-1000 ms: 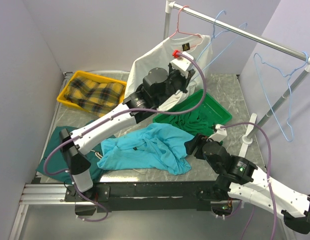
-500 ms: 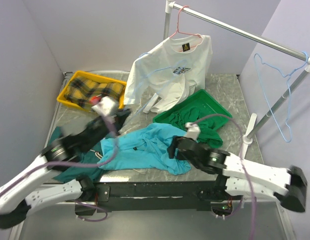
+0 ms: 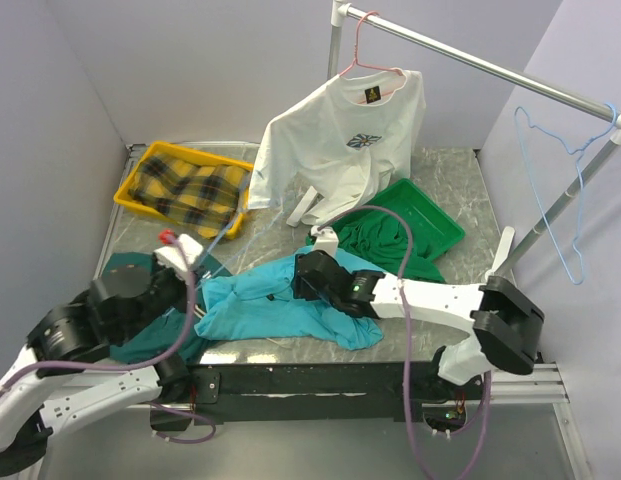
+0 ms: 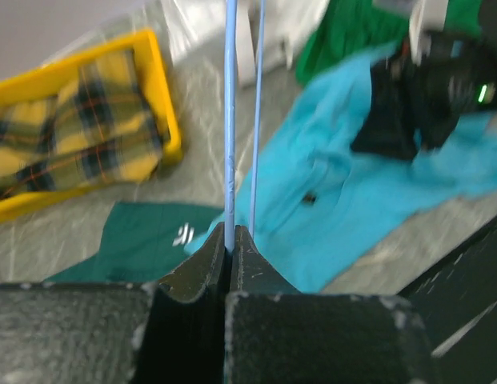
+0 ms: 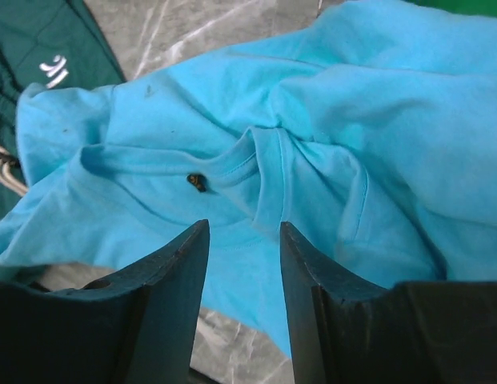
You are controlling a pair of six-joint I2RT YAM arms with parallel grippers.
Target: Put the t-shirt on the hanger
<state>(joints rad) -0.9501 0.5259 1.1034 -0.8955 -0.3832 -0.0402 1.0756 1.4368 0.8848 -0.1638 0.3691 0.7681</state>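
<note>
The plain turquoise cotton t-shirt lies all bunched up on the grey desk, close to the front edge. One side of it rests on a dark green cloth. The left gripper is squeezed shut on the thin light-blue wire hanger, and the wire runs out from between its fingers, off to the side of the t-shirt. The right gripper is partly open and holds nothing. It hangs just above the round neck hole of the t-shirt, where a small dark label shows. So the job looks like it is at the part where the t-shirt gets picked up, and the t-shirt is not on the hanger yet. Next, I think the right gripper needs to go down and pinch the edge of the neck, then lift it so the hole opens. Then the hanger can slide inside. The cloth is soft and folded, so the gripper might grab too many layers.
</note>
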